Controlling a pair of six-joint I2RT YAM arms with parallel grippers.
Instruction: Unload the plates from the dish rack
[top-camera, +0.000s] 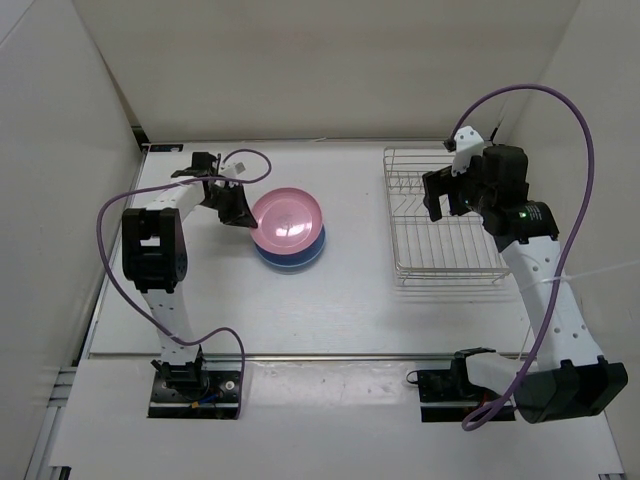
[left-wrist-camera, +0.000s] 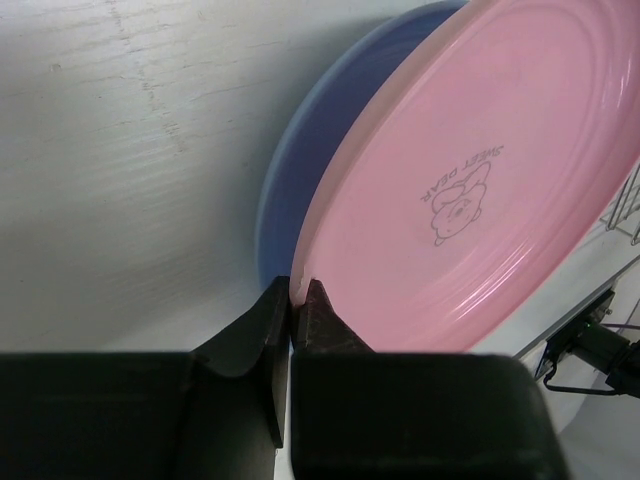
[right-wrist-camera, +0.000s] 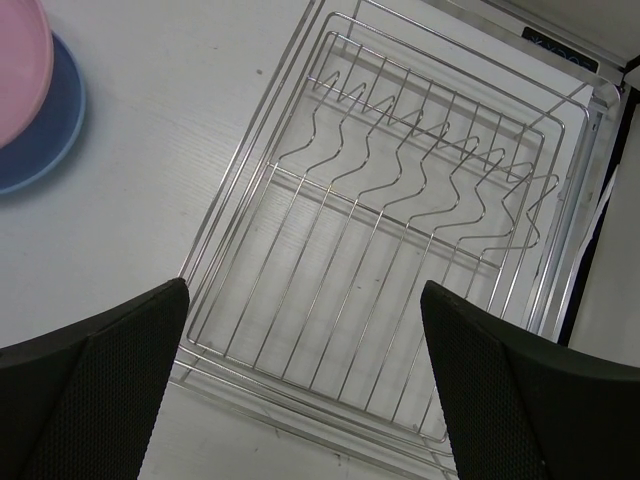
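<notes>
The pink plate (top-camera: 286, 220) lies on top of the light blue plate (top-camera: 292, 257) on the table, left of centre. My left gripper (top-camera: 237, 212) is shut on the pink plate's left rim; the wrist view shows the pink plate (left-wrist-camera: 480, 190) pinched between the fingertips (left-wrist-camera: 318, 300), with the blue plate (left-wrist-camera: 310, 170) beneath it. The silver wire dish rack (top-camera: 445, 215) stands at the right with no plates in it. My right gripper (top-camera: 447, 195) is open above the rack (right-wrist-camera: 390, 260), holding nothing. Both plates show at the right wrist view's top left: pink (right-wrist-camera: 20, 70), blue (right-wrist-camera: 50, 130).
White walls enclose the table on the left, back and right. The rack sits close to the right wall. A purple cable (top-camera: 545, 95) loops above the right arm.
</notes>
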